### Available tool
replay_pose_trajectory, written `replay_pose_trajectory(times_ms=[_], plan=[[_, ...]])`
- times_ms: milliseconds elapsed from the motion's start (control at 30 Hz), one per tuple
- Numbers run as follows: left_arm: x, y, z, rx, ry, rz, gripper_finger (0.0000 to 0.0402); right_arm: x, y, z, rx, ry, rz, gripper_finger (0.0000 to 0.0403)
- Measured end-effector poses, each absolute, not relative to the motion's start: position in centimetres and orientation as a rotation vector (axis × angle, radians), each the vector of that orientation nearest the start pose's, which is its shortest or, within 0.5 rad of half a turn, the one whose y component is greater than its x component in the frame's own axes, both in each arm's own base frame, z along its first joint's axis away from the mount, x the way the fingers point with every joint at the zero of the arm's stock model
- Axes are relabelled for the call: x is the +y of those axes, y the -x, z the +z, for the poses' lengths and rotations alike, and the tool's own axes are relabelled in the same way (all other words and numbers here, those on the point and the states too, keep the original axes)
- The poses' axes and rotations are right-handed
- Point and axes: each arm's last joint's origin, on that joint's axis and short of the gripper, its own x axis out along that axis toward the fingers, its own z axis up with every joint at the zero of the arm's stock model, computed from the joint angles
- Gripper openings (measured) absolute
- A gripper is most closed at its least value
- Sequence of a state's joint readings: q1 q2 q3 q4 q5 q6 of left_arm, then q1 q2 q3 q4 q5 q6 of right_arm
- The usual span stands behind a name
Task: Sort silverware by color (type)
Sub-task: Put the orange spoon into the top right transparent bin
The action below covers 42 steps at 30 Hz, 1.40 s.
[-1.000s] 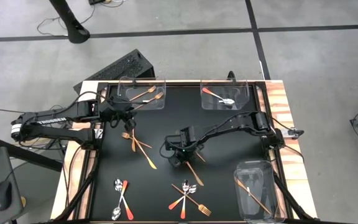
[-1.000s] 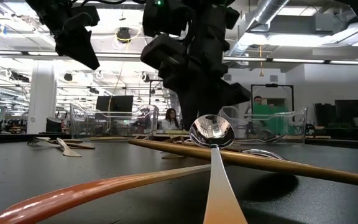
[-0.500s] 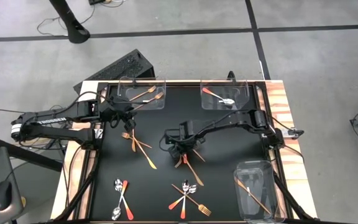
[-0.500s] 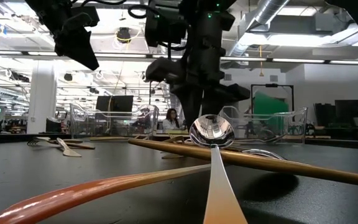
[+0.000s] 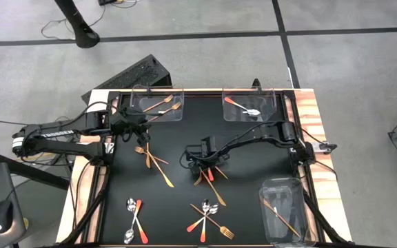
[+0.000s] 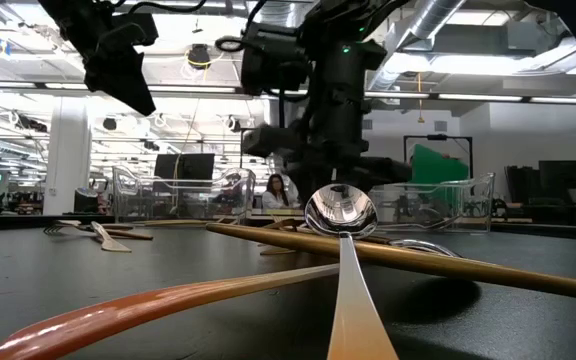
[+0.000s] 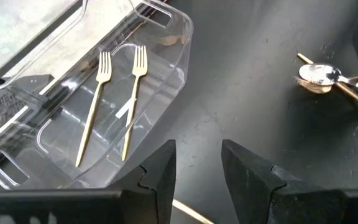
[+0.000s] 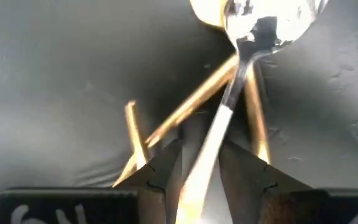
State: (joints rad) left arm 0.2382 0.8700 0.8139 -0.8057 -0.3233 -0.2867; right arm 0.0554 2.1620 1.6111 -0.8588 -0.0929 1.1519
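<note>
From above, the right gripper (image 5: 202, 164) hangs low over the middle of the black worktop (image 5: 253, 148), right on a small pile of cutlery (image 5: 209, 178) that trails from it toward the front edge. More spoons and forks lie nearer that edge, in a crossed cluster (image 5: 208, 220) and a pair (image 5: 134, 219) well off to the left of the pile. Three clear bins sit around the worktop: the fork bin (image 5: 158, 103) at the back left, a spoon bin (image 5: 250, 107) at the back right, a third bin (image 5: 286, 210) at the front right. The left gripper (image 5: 138, 131) waits just in front of the fork bin.

At table height, the right gripper (image 6: 330, 180) stands straight down behind a spoon bowl (image 6: 340, 212) that faces the camera.

The left wrist camera shows the left jaws standing apart with nothing between them, and two gold forks (image 7: 114, 102) lying in their bin.

The right wrist camera shows the right jaws partly open, straddling the handle of a spoon (image 8: 244, 68) that crosses gold sticks (image 8: 185, 115); whether they already pinch it I cannot tell.

To do this well, close on the spoon handle alone, lift straight up so the crossed sticks stay behind, then carry it to the spoon bin.
</note>
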Motion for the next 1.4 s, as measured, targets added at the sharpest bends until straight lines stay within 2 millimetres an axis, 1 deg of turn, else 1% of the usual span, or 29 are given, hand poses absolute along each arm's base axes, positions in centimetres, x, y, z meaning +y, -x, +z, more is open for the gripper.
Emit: replay_pose_trajectory(times_ms=[133,233,333,433,467,500,567,633,733,800,933,1000,1067,1133,1300,1400], plan=[[4.7,-15.3,27.9,0.791,0.214,0.646,0.0118,2.8,-42.0,14.6,1.318,-0.971,-0.693,0.0126],[4.7,-15.3,27.9,0.79,0.205,0.654,0.0118,2.7,-42.0,14.5,1.317,-0.939,-0.668,0.0114],[4.7,-15.3,28.0,0.787,0.2,0.66,0.0118,2.7,-42.0,14.5,1.311,-0.913,-0.667,0.0086],[4.7,-15.3,28.0,0.787,0.2,0.66,0.0118,2.3,-42.0,14.5,1.311,-0.903,-0.658,0.0041],[4.7,-15.3,28.0,0.787,0.2,0.66,0.0118,2.2,-42.0,14.8,1.308,-0.902,-0.655,0.0025],[4.7,-15.3,28.0,0.787,0.2,0.66,0.0118,2.1,-42.0,15.1,1.31,-0.895,-0.651,0.0017],[4.7,-15.3,28.0,0.789,0.2,0.66,0.0118,2.2,-42.0,15.5,1.323,-0.872,-0.643,0.0016],[4.7,-15.3,27.9,0.792,0.2,0.659,0.0118,2.3,-42.0,16.6,1.313,-0.851,-0.641,0.0025],[4.7,-15.3,27.9,0.796,0.203,0.654,0.0118,2.2,-42.0,19.6,1.256,-0.838,-0.582,0.0028],[4.7,-15.2,27.9,0.803,0.203,0.654,0.0118,2.2,-41.5,21.5,1.237,-0.823,-0.56,0.0023],[4.7,-15.2,27.9,0.805,0.202,0.655,0.0118,1.6,-39.9,24.3,1.242,-0.789,-0.533,0.002],[4.7,-15.2,27.9,0.805,0.197,0.66,0.0118,1.0,-38.7,25.7,1.255,-0.733,-0.555,0.0021],[4.7,-15.2,27.9,0.807,0.189,0.658,0.0118,0.1,-37.0,26.9,1.299,-0.613,-0.619,0.0022],[4.7,-15.2,27.9,0.803,0.196,0.667,0.0118,-1.3,-35.6,27.6,1.346,-0.485,-0.702,0.0023],[4.8,-15.2,27.9,0.777,0.239,0.706,0.0118,-6.3,-32.6,29.0,1.439,-0.215,-0.812,0.0024],[4.8,-15.2,27.9,0.763,0.268,0.731,0.0118,-9.8,-31.3,29.1,1.508,-0.059,-0.818,0.0024]])
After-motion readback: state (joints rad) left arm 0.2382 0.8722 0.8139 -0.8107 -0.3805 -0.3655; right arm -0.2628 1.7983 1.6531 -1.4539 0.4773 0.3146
